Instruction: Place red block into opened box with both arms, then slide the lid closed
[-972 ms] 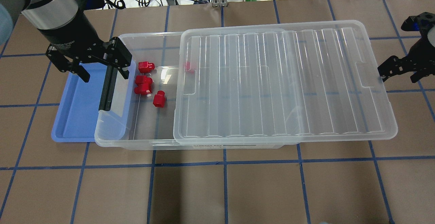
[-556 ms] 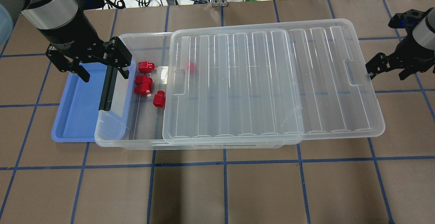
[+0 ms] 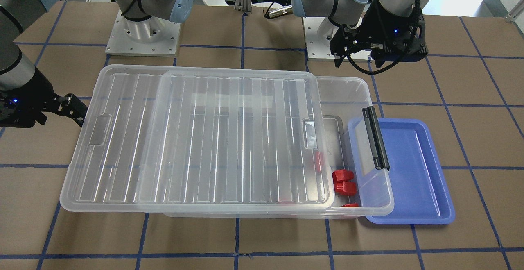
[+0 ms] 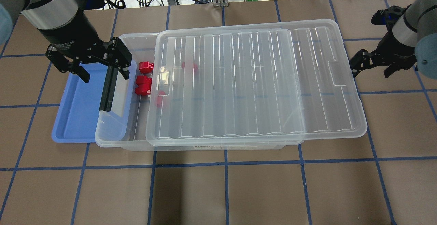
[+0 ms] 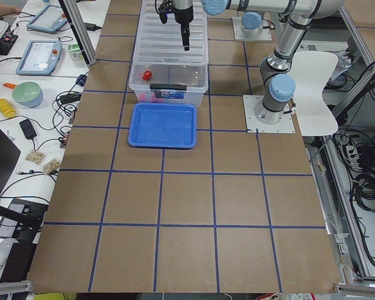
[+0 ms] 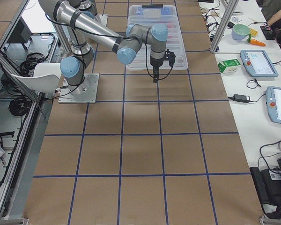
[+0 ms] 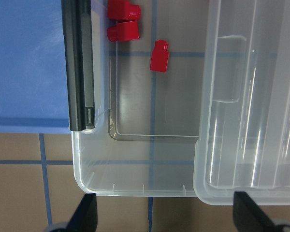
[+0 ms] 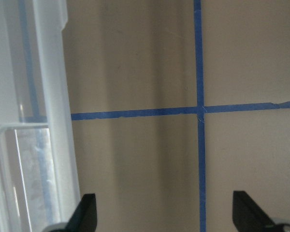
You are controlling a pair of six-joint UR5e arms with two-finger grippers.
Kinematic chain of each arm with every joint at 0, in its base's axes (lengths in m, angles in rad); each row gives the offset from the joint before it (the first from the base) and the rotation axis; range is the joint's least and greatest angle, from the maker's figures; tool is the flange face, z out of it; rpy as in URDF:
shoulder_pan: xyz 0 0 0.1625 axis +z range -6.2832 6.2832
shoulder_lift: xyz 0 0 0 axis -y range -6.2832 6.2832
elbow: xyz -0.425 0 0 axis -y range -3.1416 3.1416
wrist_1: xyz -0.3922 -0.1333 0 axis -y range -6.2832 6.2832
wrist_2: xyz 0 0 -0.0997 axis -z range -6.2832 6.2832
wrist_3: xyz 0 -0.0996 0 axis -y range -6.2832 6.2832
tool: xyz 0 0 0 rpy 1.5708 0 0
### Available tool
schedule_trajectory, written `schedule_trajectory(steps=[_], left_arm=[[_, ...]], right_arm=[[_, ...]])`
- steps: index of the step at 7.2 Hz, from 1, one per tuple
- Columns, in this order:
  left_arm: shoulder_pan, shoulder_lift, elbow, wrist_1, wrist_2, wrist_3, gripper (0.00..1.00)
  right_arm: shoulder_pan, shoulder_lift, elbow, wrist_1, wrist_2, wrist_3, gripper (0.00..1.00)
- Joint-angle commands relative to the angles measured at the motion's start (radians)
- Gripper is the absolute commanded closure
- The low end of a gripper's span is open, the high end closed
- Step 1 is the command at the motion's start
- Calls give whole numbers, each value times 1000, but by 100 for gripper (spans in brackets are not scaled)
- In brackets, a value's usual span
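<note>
Fingers apart, the right gripper (image 4: 370, 70) should push the large ribbed clear plastic lid (image 4: 239, 81) squarely along the clear rectangular plastic box (image 4: 112, 132) without hitting the left gripper (image 4: 104, 76), likewise spread.

Through the ribbed lid (image 4: 239, 81), a red block (image 4: 189, 67) in the upper left of the overhead view is a soft smear, its shape lost. A second red block (image 4: 159, 99) sits half under the lid's edge. Lower right in the front-facing view, a third red block (image 3: 350, 205) is a sliver behind the box (image 3: 370, 186) rim. The box's end covers part of the blue tray (image 4: 76, 109). The wrist views cut off the left claw (image 7: 166, 215) and right claw (image 8: 166, 215) at the bottom edge, leaving only fingertips.
</note>
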Motion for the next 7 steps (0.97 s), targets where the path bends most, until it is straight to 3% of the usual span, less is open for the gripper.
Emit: schedule_trajectory(steps=[1, 7], left_arm=[[0, 0, 0, 0, 0, 0, 0], [0, 0, 0, 0, 0, 0, 0]], right_arm=[[52, -1, 0, -1, 0, 67, 0], [179, 2, 0, -36, 0, 211, 0]])
